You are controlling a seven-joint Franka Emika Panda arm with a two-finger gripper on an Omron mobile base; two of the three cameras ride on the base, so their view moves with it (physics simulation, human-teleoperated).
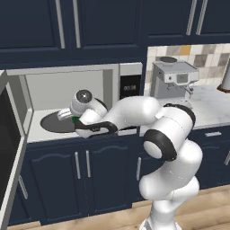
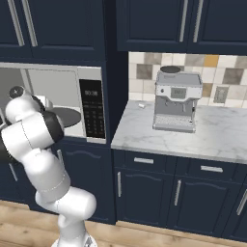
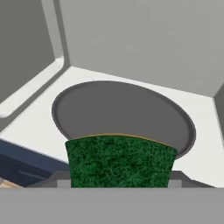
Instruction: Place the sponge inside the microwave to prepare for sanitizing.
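The green-topped sponge [image 3: 119,161] fills the bottom of the hand view, with a thin yellow edge along its far side. My gripper [image 3: 119,177] is shut on the sponge, which hangs over the near rim of the dark round turntable [image 3: 122,109]. In the left base view the arm reaches into the open microwave [image 1: 63,85], and a bit of the green sponge [image 1: 75,119] shows at the gripper [image 1: 71,116], just above the turntable [image 1: 50,123]. In the right base view the arm covers the left of the microwave [image 2: 93,111]; its turntable [image 2: 67,116] shows beside the arm.
The microwave door [image 1: 8,152] stands swung open at the far left. A grey espresso machine [image 1: 173,81] [image 2: 176,101] sits on the marble counter [image 1: 211,110] [image 2: 212,137] to the right. Dark blue cabinets run above and below.
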